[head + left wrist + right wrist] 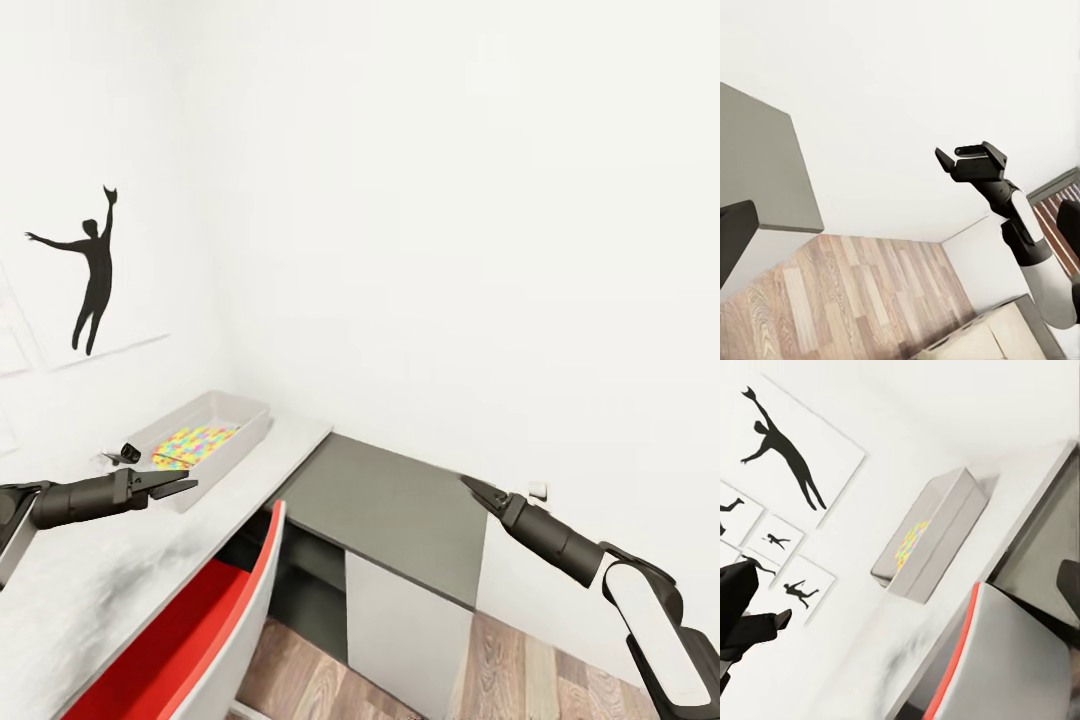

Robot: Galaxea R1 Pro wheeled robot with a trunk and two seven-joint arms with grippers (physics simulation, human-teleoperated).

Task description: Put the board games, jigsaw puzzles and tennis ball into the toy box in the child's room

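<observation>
the toy box (236, 428), a light grey shallow bin with sloping walls and a thick rim, sits on the white desk (90, 580) close to the wall, its long axis running away from the robot toward the corner. inside it lies a jigsaw puzzle (196, 444), flat on the bottom, its yellow, pink, blue and green pattern partly hidden by the near wall of the box; whether anything lies under it cannot be told. in the right wrist view the box (934, 534) appears as a plain grey block with a sliver of the coloured puzzle (912, 544) showing over its rim. the left gripper (172, 484) hovers just in front of the near end of the box, its dark fingers wide apart and holding nothing. the right gripper (472, 486) hangs over the lower dark grey unit (400, 505), well apart from the box; in the head view its fingers look pressed to a point, but the left wrist view shows them (972, 153) spread and empty. a red-lined chair (205, 625) with a pale shell stands tucked against the desk edge, cut off by the frame. a black silhouette figure (92, 270) marks the white wall. a small dark object (128, 452) beside the box is too small to make out. wood-plank floor (520, 680) shows below.
</observation>
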